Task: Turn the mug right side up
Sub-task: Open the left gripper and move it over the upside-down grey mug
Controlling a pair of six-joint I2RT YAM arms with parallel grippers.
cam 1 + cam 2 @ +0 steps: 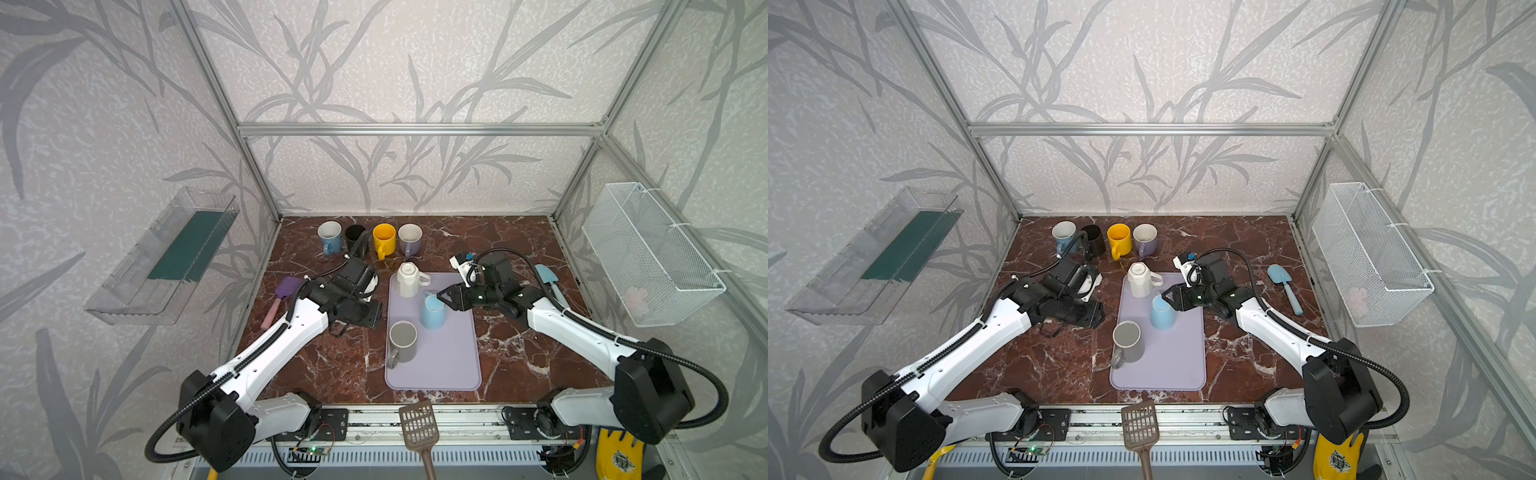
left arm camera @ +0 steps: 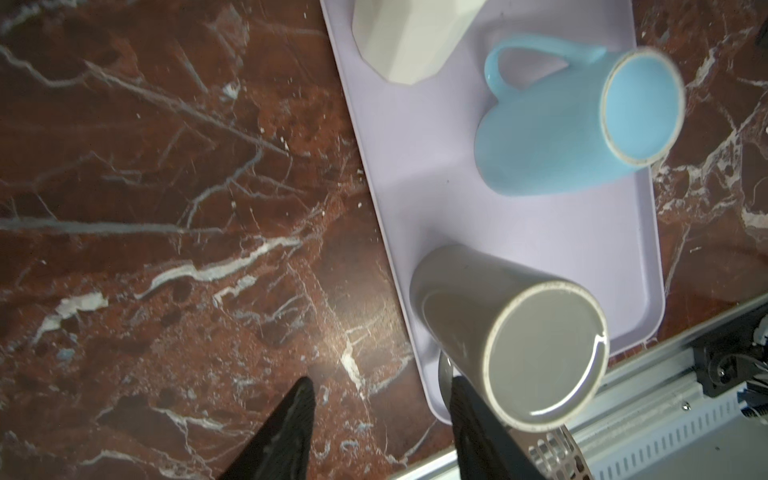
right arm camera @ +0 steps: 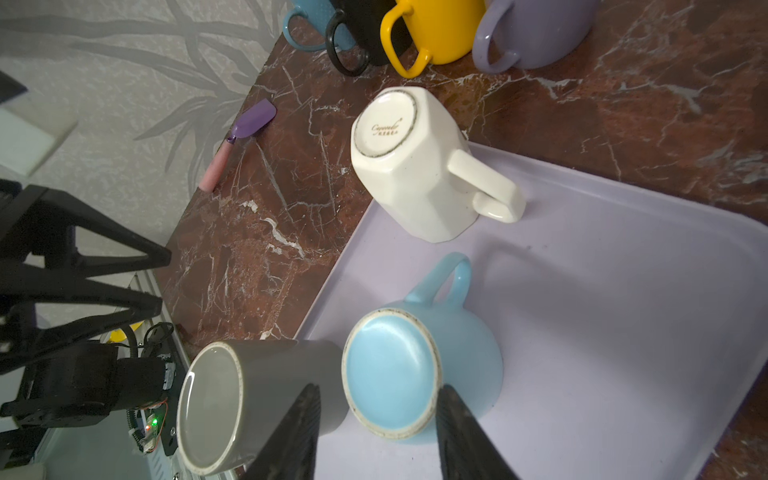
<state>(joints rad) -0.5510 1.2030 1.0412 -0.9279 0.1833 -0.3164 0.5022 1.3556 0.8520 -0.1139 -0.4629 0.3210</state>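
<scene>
Mostly red marble tbl [image 1: 332, 365], leaf-print walls [image 1: 415, 62]

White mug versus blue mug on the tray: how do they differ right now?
The white mug is faceted; the blue mug is smooth and flares toward the tray. White's base bears a printed mark; blue's is plain. The right gripper straddles blue's base; white stands free. Both are upside down on the tray.
</scene>
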